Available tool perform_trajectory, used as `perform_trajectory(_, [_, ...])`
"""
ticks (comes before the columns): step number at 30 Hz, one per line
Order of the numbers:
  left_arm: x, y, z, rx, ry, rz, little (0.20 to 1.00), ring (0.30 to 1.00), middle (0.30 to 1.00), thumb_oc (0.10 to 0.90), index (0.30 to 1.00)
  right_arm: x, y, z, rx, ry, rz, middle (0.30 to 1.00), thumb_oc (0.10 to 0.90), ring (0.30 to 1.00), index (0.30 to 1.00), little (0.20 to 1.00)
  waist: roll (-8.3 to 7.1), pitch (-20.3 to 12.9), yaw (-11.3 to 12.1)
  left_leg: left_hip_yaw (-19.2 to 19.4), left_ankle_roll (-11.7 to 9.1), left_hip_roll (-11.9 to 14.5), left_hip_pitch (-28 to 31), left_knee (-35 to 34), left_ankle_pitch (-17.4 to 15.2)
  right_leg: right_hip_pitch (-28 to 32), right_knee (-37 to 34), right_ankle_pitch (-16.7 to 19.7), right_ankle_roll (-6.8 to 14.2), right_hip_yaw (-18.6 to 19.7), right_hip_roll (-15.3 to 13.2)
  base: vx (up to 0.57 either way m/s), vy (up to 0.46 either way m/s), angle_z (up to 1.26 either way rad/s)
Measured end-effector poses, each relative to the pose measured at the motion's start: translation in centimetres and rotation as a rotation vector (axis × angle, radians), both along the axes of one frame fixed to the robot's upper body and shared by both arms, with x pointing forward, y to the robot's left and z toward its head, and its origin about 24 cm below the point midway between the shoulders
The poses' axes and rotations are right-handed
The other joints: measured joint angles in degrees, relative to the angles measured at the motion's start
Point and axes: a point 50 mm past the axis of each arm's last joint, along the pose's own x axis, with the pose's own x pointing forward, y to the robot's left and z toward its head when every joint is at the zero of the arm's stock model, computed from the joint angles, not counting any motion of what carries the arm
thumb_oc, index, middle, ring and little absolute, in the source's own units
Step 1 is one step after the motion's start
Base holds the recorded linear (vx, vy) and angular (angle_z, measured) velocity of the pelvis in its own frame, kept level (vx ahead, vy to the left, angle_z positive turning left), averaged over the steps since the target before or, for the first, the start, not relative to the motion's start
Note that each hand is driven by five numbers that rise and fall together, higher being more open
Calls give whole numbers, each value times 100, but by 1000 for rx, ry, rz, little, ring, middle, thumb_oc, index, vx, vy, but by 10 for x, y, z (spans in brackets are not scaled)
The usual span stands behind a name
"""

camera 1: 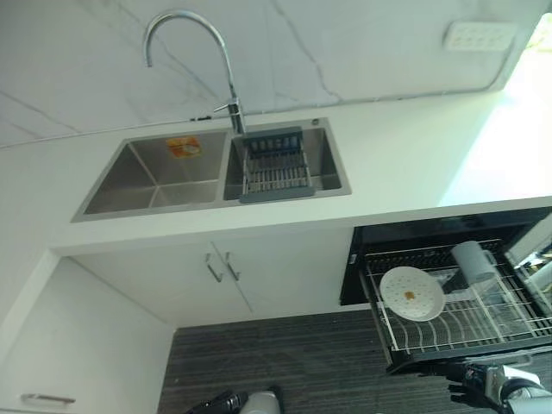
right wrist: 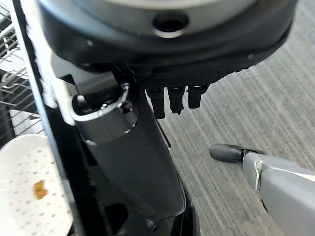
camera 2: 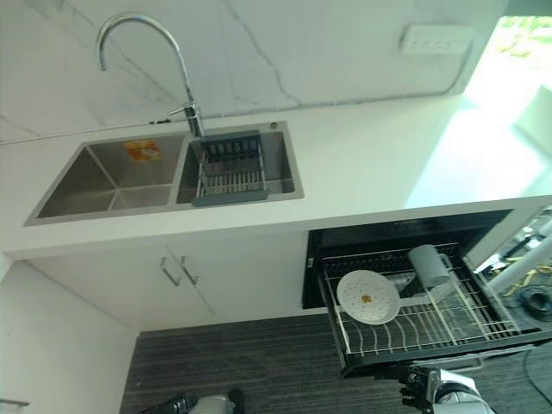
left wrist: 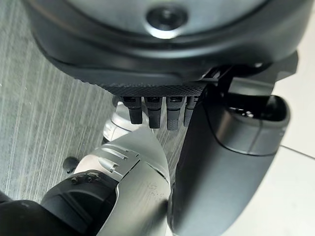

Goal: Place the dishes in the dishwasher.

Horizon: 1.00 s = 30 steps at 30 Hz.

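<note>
While a double sink (camera 1: 155, 177) with a drain basket (camera 1: 274, 166) sits upper left under a faucet (camera 1: 194, 52), the pulled-out dishwasher rack (camera 2: 431, 332) at lower right holds a white plate (camera 2: 368, 297) and grey cup (camera 2: 429, 264). Striped floor (camera 2: 259, 362) lies open beside it. Right hand (right wrist: 172, 101), released, hangs just off the rack's front edge; left hand (left wrist: 157, 110) hangs relaxed over floor.

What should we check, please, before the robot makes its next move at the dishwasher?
1. Dishwasher rack pulled out: ok.
2. White plate standing in the rack: ok.
3. Grey cup in the rack behind the plate: ok.
4. Left hand free, fingers straight, holding nothing: ok.
5. Right hand free, fingers straight over the floor beside the rack: ok.
6. More dishes waiting in the sink or its drain basket: cannot tell; none is plainly visible.
</note>
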Motion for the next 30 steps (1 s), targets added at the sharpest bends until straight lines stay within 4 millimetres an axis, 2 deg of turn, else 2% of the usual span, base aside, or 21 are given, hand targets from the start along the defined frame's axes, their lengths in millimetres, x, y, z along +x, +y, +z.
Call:
perform_trajectory(1, [3, -1, 0, 0, -4, -17, 900, 900, 900, 800, 900, 2, -8, 7, -21, -3, -17, 900, 800, 900, 900, 900, 54, 42, 3, -30, 77, -69, -97, 8, -14, -67, 6, 22, 26, -17, -72, -54, 152, 22])
perform_trajectory(4, [8, -7, 0, -4, -1, -73, 900, 900, 900, 800, 900, 25, -32, 44, -109, -49, -34, 900, 800, 900, 900, 900, 321, 252, 15, -33, 241, -305, -391, 97, 13, -205, -67, 214, 137, -99, -299, -26, 170, 23])
perform_trajectory(7, [1, -14, -3, -22, 20, -98, 900, 900, 900, 800, 900, 46, -48, 79, -212, -92, -10, 900, 800, 900, 900, 900, 503, 339, 27, 100, 386, -506, -546, 148, -7, -264, -161, 326, 249, -122, -540, 40, 128, 26])
perform_trajectory(10, [-7, -14, -5, -22, 41, -94, 900, 900, 900, 800, 900, 58, -49, 92, -242, -125, 9, 900, 800, 900, 900, 900, 500, 344, 41, 104, 481, -613, -638, 251, -25, -274, -178, 366, 313, -139, -646, 94, 122, 16])
perform_trajectory(12, [-13, -16, -6, -28, 55, -90, 900, 900, 900, 800, 900, 74, -53, 115, -289, -152, 51, 900, 800, 900, 900, 900, 437, 413, 60, 47, 528, -740, -665, 351, -98, -143, -250, 417, 383, -252, -750, 93, 81, 20])
perform_trajectory(15, [-10, -17, -6, -31, 44, -96, 900, 900, 900, 800, 900, 83, -62, 140, -337, -187, 64, 900, 800, 900, 900, 900, 387, 456, 197, 7, 592, -822, -742, 438, -152, -125, -305, 432, 368, -286, -803, 142, 62, 11])
perform_trajectory(19, [-11, -16, -5, -34, 42, -77, 900, 900, 900, 800, 900, 89, -67, 163, -377, -159, 87, 900, 800, 900, 900, 900, 380, 471, 228, -120, 622, -921, -734, 499, -233, 97, -449, 437, 416, -417, -841, 113, 29, 18])
perform_trajectory(24, [-11, -16, -5, -43, 40, -60, 900, 900, 900, 800, 900, 108, -62, 190, -452, -183, 152, 900, 800, 900, 900, 900, 372, 523, 237, -130, 674, -947, -757, 482, -184, 88, -495, 471, 464, -442, -852, 57, 11, 2])
perform_trajectory(28, [-12, -14, -5, -52, 31, -43, 900, 900, 900, 800, 900, 119, -64, 211, -536, -284, 202, 900, 800, 900, 900, 900, 329, 551, 252, -183, 665, -943, -747, 480, -182, 138, -518, 473, 468, -467, -823, 45, 15, 5])
perform_trajectory(30, [-11, -14, -5, -55, 28, -37, 900, 900, 900, 800, 900, 121, -64, 214, -558, -297, 229, 900, 800, 900, 900, 900, 299, 571, 251, -188, 664, -940, -748, 479, -165, 140, -519, 473, 469, -467, -820, 5, -2, 2])
